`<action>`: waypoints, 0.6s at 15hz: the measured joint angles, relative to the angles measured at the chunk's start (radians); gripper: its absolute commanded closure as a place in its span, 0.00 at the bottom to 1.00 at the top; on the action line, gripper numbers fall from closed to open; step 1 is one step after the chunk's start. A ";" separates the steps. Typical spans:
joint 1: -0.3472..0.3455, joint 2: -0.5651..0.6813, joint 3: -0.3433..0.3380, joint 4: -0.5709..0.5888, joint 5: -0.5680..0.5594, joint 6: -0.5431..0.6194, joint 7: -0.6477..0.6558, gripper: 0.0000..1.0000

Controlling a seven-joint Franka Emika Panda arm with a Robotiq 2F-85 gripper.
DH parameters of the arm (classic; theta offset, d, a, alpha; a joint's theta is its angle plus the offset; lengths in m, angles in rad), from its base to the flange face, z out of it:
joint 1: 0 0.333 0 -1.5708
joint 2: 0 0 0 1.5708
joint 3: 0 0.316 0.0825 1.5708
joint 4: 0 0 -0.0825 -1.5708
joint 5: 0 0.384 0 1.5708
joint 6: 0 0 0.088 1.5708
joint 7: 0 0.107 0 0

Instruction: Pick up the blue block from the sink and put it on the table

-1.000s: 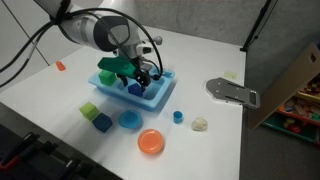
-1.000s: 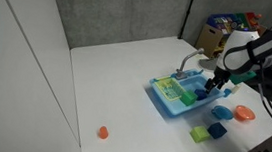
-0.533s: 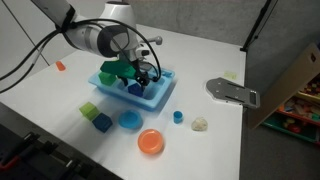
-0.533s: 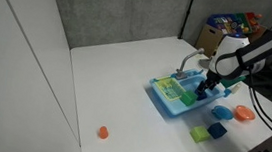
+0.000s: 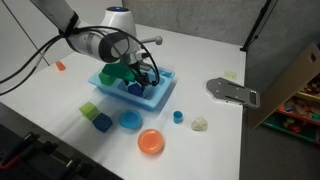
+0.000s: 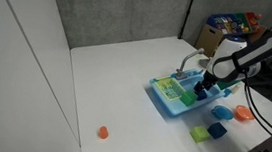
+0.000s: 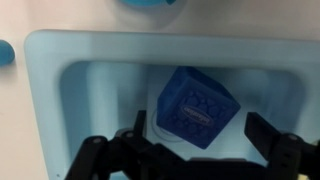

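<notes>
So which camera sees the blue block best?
The wrist view: the blue block fills the middle, sitting in the sink ahead of the open gripper. In the exterior views it is a small but clear dark-blue shape under the gripper.

The claw (image 7: 200, 142) has sunk lower over the sink (image 7: 45, 100), still above the blue block (image 7: 195, 105).
</notes>
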 measured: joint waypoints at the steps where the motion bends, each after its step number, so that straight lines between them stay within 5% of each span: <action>1: -0.002 0.000 0.005 0.000 0.007 0.004 0.000 0.00; 9: 0.020 0.000 -0.033 0.003 0.034 0.010 0.103 0.00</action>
